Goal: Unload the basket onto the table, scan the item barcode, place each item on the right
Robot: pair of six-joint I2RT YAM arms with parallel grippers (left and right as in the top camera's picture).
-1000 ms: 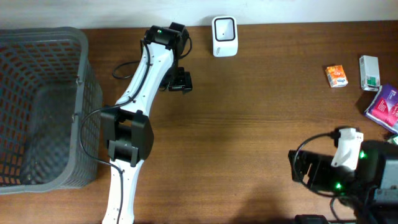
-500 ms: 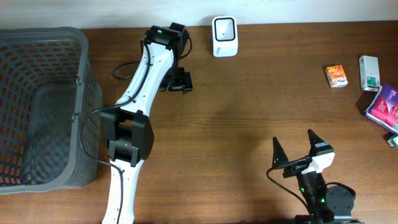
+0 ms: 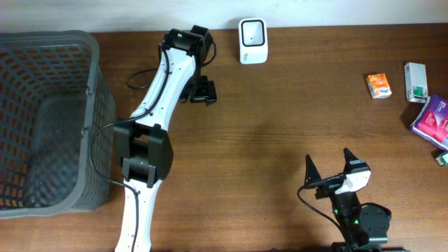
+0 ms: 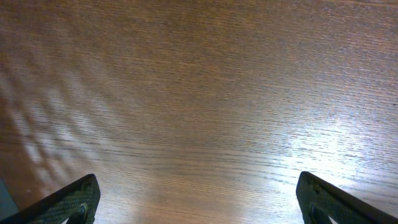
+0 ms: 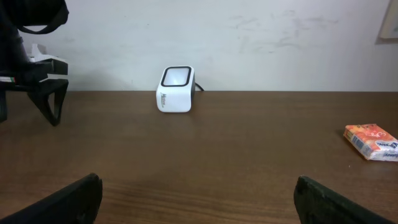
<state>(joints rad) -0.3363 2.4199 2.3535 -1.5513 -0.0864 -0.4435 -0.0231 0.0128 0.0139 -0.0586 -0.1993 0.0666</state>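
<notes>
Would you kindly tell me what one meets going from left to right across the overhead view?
In order: grey basket → left gripper → white scanner → right gripper → orange box → white and green box.

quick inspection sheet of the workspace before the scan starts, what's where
surface: brown wooden table, bare in the middle
job's things: white scanner at the far edge; orange box, white-green box and purple pack at the right edge
clutter: grey mesh basket at the left edge
grippers: left gripper open over bare wood near the scanner, holding nothing; right gripper open at the near edge, holding nothing
cables: black cable looping off the left arm
surroundings: pale wall behind the table
</notes>
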